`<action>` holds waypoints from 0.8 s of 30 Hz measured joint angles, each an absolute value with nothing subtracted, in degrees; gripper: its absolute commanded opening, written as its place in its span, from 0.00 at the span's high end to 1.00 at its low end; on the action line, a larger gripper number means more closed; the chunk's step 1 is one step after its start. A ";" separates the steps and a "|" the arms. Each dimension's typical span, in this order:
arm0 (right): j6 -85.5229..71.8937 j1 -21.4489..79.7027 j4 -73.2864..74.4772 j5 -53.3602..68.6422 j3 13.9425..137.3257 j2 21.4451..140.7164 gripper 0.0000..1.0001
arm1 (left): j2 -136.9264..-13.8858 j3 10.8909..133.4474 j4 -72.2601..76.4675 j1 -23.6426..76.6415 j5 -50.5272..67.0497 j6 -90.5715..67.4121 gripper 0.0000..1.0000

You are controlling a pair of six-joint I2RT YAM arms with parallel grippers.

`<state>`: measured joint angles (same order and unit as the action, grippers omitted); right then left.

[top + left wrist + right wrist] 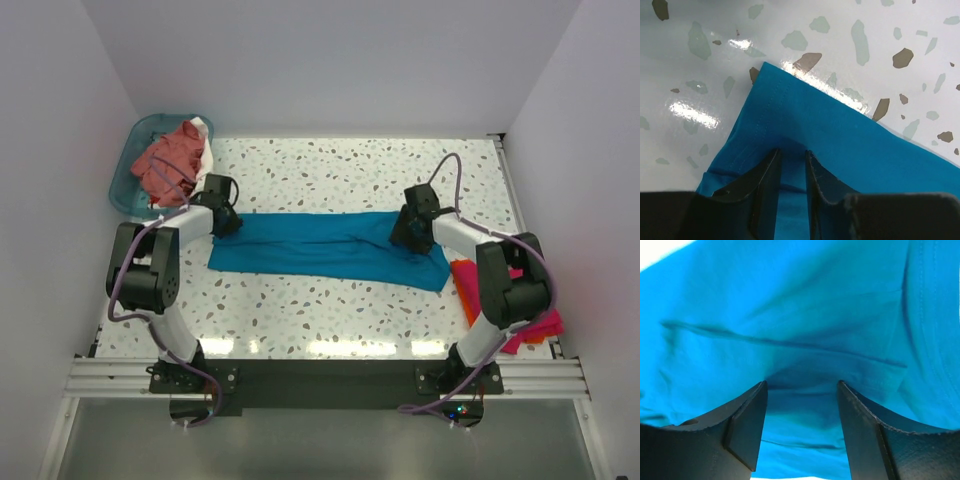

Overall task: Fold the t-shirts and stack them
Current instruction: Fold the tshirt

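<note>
A large teal-blue t-shirt (330, 245) lies folded into a long band across the middle of the table. My left gripper (228, 222) presses down on its left end, near a hemmed corner (770, 85). Its jaws (792, 152) stand narrowly open with a ridge of teal cloth between the tips. My right gripper (405, 235) rests on the band's right end. In the right wrist view that gripper (802, 385) is partly open, tips pressed into the teal cloth (790, 315), which puckers slightly between them.
A translucent teal basket (128, 170) at the back left holds a salmon-pink shirt (170, 160) and a white one (203, 128). An orange shirt (465, 285) and a magenta-pink one (540, 325) lie stacked at the right edge, partly under my right arm.
</note>
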<state>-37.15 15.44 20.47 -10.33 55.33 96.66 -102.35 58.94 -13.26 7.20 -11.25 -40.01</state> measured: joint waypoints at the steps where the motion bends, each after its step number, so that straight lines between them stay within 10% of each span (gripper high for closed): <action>1: -37.41 14.72 20.53 -9.50 56.16 97.21 0.39 | -102.32 58.72 -13.08 7.33 -11.73 -40.27 0.70; 16: -28.08 9.61 30.98 -4.73 104.55 130.39 0.34 | -85.78 38.24 -6.68 14.33 -11.29 -48.66 0.70; 24: -16.99 12.08 36.38 -4.97 127.98 143.72 0.06 | -78.67 32.88 -7.35 37.15 -9.34 -56.90 0.45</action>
<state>-16.99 12.08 36.38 -4.97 127.98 143.72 -78.67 32.88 -7.35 37.15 -9.34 -56.90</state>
